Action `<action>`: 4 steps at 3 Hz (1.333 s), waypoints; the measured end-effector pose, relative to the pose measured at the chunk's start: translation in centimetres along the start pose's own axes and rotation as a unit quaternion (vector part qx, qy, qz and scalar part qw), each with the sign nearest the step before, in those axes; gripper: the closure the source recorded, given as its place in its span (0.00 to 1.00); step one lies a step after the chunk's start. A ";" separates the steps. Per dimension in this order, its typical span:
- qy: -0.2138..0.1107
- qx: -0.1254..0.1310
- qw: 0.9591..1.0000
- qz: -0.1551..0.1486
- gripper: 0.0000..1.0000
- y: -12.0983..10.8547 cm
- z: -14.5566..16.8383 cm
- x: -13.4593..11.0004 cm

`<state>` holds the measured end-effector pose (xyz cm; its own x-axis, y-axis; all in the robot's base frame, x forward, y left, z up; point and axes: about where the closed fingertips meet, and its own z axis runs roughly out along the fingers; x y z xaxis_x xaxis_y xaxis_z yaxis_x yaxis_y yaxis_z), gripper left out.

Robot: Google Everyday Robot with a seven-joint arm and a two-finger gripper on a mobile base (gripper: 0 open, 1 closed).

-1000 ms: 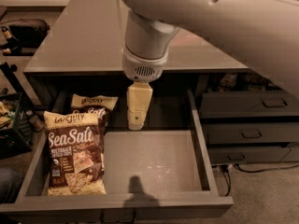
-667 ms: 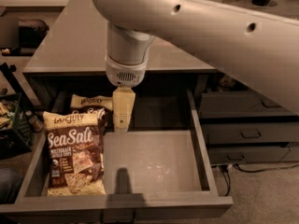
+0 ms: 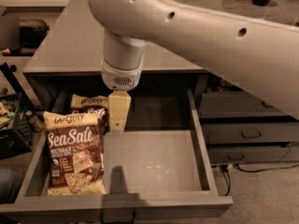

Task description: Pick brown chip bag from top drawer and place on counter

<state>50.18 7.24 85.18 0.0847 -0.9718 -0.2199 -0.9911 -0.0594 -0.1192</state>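
Note:
The top drawer [image 3: 154, 164] stands pulled open below the grey counter [image 3: 65, 45]. A brown chip bag [image 3: 74, 154] with "Sea Salt" lettering lies flat at the drawer's front left. A second look-alike bag [image 3: 89, 106] lies behind it, partly covered by it. My gripper [image 3: 117, 115] hangs straight down from the big pale arm, above the drawer floor. It is just right of the rear bag and behind the front bag's top right corner. It holds nothing that I can see. Its shadow falls on the drawer floor near the front.
Narrower handled drawers [image 3: 250, 134] stand to the right of the open drawer. A black crate [image 3: 11, 125] sits on the floor at the left. A cable [image 3: 254, 168] lies on the carpet at the right. The arm's body spans the upper right of the view.
The gripper has moved left over the drawer, from near its middle to right beside the two bags. The bags have not moved.

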 end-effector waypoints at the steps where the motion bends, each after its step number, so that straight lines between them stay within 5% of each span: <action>1: 0.009 -0.013 1.000 -0.026 0.00 -2.5 6.2 -4.4; 2: 0.009 -0.013 1.000 -0.026 0.00 -2.5 6.2 -4.4; 4: 0.000 -0.028 0.997 -0.076 0.00 -2.3 12.5 -9.4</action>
<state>52.94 19.33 75.39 0.2352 -0.9502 -0.2043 -0.9708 -0.2194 -0.0968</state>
